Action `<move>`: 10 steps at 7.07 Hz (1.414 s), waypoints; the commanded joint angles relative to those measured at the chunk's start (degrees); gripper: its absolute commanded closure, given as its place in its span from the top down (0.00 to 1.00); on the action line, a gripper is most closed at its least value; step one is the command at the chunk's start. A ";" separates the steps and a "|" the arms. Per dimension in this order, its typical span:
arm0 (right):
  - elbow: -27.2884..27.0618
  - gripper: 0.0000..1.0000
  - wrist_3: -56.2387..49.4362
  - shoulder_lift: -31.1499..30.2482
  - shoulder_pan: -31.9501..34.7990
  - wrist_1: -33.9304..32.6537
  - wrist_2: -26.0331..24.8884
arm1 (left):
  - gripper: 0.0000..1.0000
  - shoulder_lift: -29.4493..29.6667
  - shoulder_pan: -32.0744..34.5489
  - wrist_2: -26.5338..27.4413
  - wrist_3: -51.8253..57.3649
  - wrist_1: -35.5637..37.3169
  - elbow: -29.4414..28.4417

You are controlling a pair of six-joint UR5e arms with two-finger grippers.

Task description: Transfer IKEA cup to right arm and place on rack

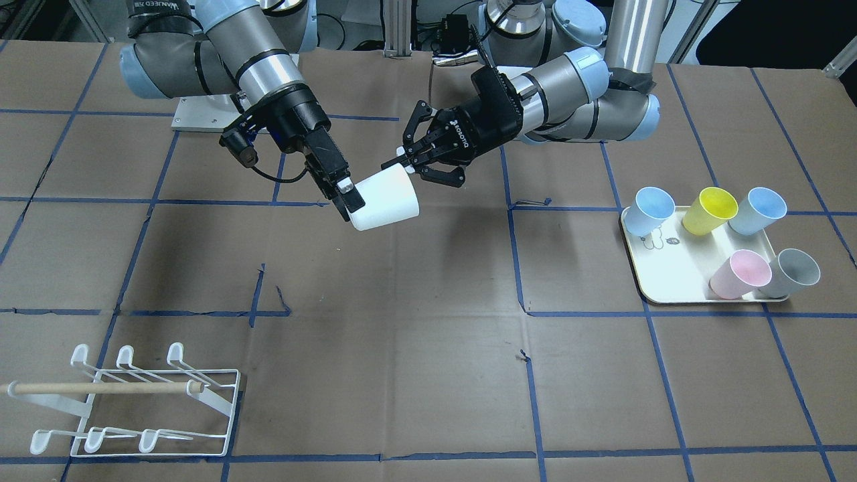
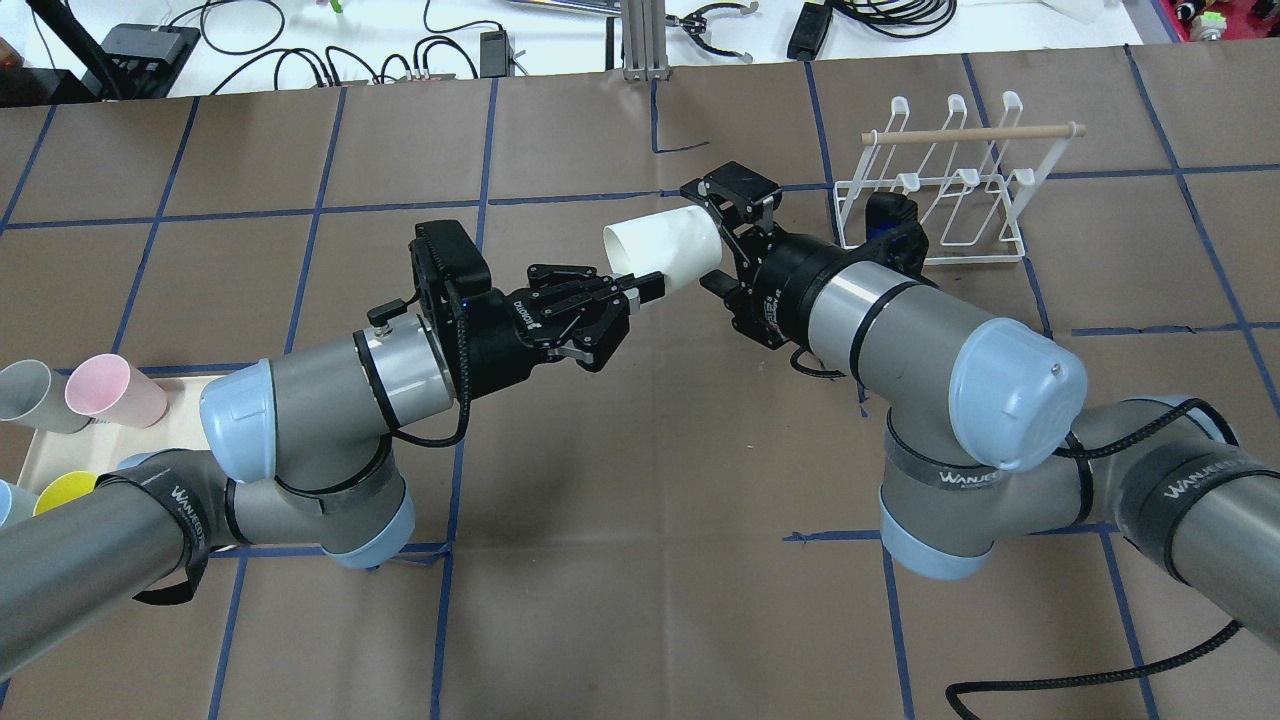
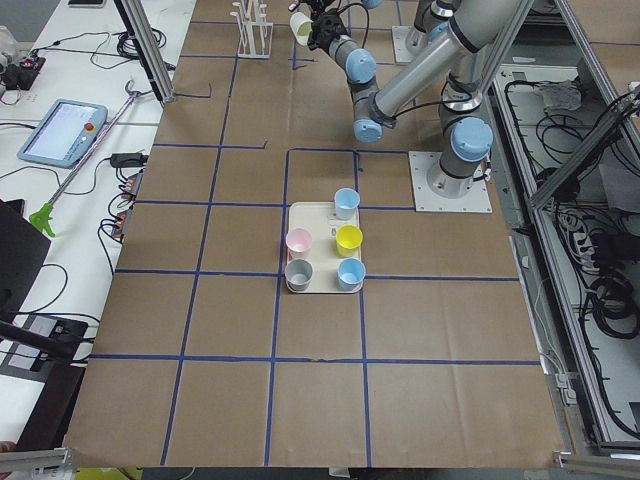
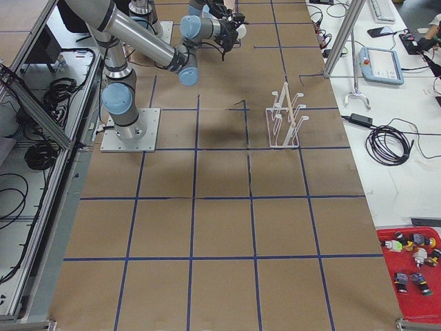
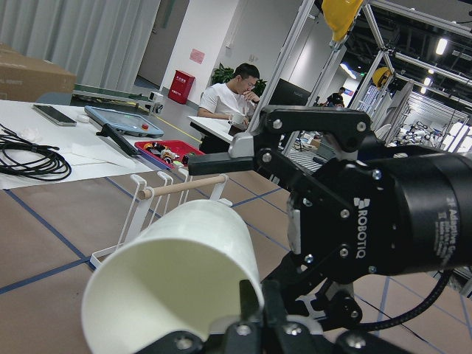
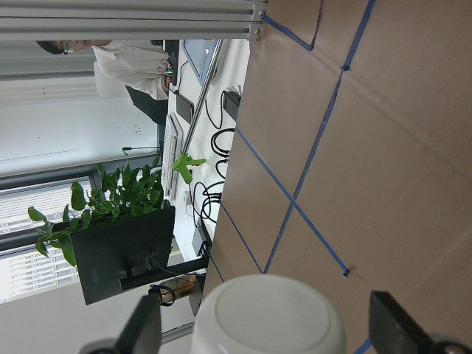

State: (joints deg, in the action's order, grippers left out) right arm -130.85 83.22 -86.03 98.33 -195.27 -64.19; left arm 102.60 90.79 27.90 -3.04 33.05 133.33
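A white IKEA cup (image 1: 388, 197) hangs on its side in mid-air over the table's middle. My left gripper (image 2: 640, 285) is shut on the cup's rim, with one finger inside the mouth (image 5: 251, 295). The right arm's gripper (image 2: 715, 240) is open and straddles the cup's closed base (image 6: 269, 317). Its fingers (image 6: 144, 328) stand a little apart from the cup on both sides. The white wire rack (image 1: 100, 387) with its wooden dowel stands empty on the table beyond the right gripper (image 2: 980, 134).
A cream tray (image 1: 676, 281) on the robot's left side holds several coloured cups standing upright: blue, yellow, pink, grey. Blue tape lines cross the brown table. Cables and a pendant lie past the far edge. A person (image 5: 236, 96) sits in the background.
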 commanded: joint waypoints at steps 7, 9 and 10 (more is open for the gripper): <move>0.95 0.71 0.89 0.60 1.43 0.15 -1.99 | 0.00 -0.03 0.00 0.75 -0.12 0.09 0.00; 0.95 0.68 0.89 0.60 1.43 0.15 -1.99 | 0.00 -0.03 0.00 0.75 -0.47 0.09 0.00; 0.95 0.64 0.81 0.60 1.43 0.15 -1.81 | 0.00 -0.03 0.00 0.75 -0.56 0.09 -0.09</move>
State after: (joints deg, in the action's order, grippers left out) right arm -129.90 84.09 -85.43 99.75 -195.12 -66.14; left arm 102.57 90.79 28.64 -3.43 33.14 133.30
